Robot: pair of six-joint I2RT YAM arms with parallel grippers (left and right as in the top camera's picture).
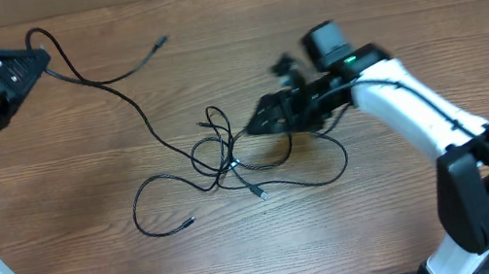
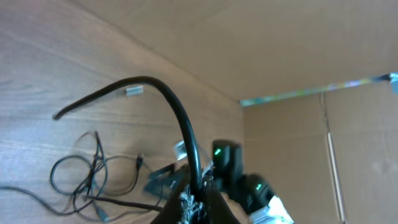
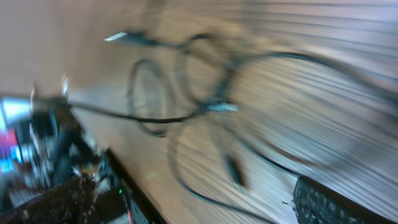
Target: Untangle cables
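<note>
Several thin black cables (image 1: 229, 164) lie in a loose tangle on the wooden table (image 1: 351, 2), mid-frame. One cable (image 1: 88, 81) runs from the tangle up to the far left, where my left gripper (image 1: 41, 63) is shut on it. In the left wrist view that cable (image 2: 177, 109) arches up out of the shut left gripper (image 2: 198, 193), with the tangle (image 2: 81, 180) beyond it. My right gripper (image 1: 253, 128) hovers at the tangle's right edge. The blurred right wrist view shows the right gripper (image 3: 186, 205) open, its fingers (image 3: 329, 202) wide apart, and cable loops (image 3: 186, 118) ahead of them.
A free plug end (image 1: 161, 42) hangs in the air from my left gripper, left of centre. Another cable end (image 1: 184, 223) trails toward the front left. The right arm (image 2: 233, 168) shows in the left wrist view to the right of the tangle. Cardboard walls (image 2: 280, 50) stand around the table.
</note>
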